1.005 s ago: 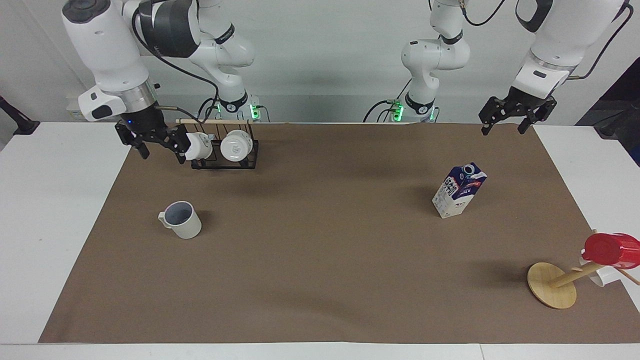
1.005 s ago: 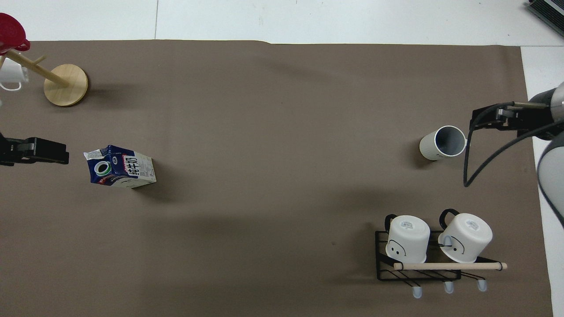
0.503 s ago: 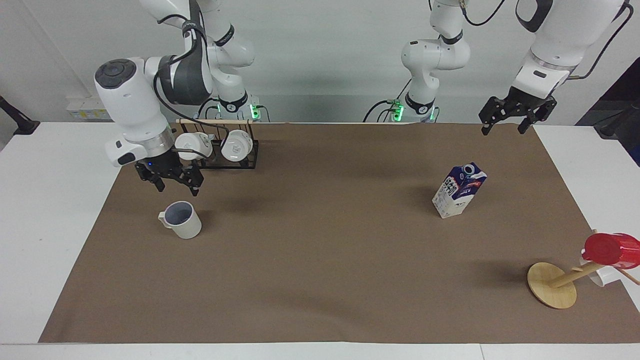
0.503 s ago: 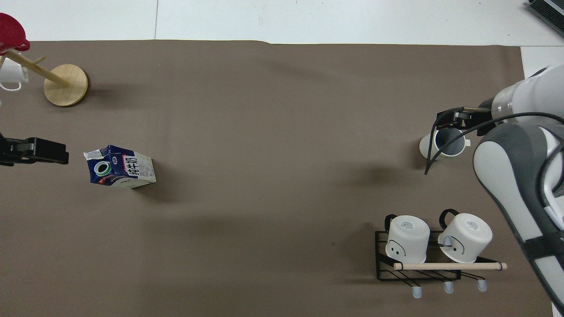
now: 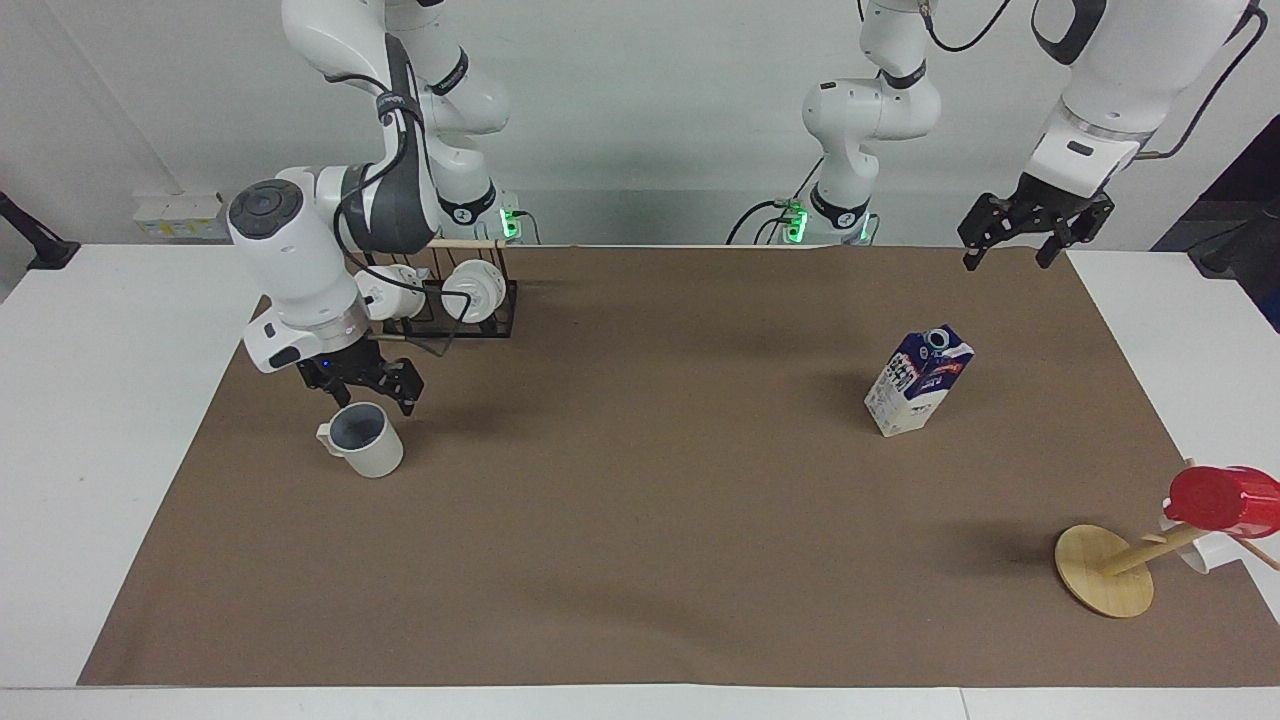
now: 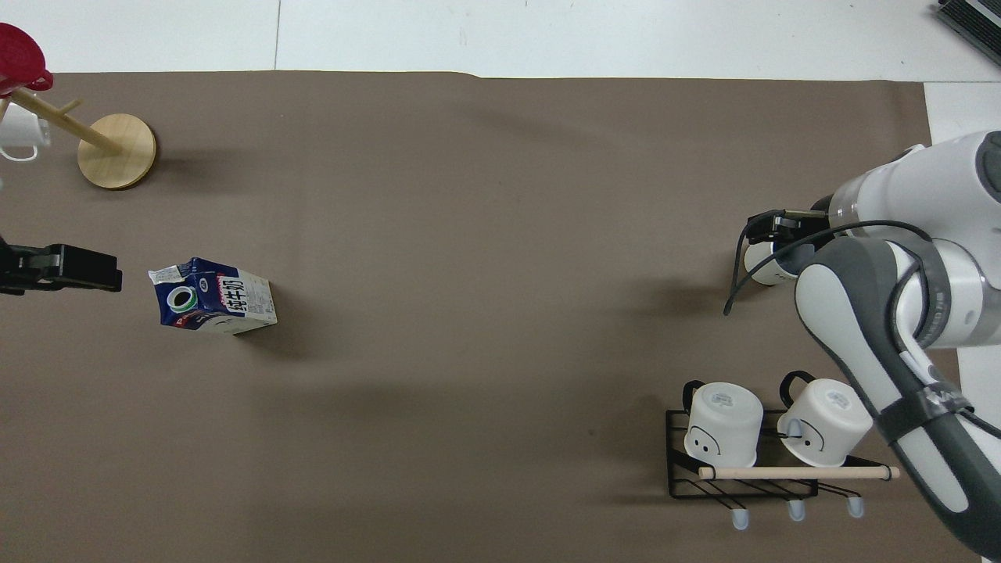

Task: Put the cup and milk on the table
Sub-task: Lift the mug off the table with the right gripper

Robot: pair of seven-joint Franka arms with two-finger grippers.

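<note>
Facing view alone shows right gripper jaws above cup.

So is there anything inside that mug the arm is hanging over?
In the facing view the cup shows a bare grey-blue inside, nothing in it. Its bottom is not fully visible. The right gripper hangs just above the rim. From overhead the arm covers most of it.

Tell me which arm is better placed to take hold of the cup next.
The right. Its gripper hangs just over the cup, fingers open. The left gripper waits over the mat's edge at the other end, closer to the milk.
</note>
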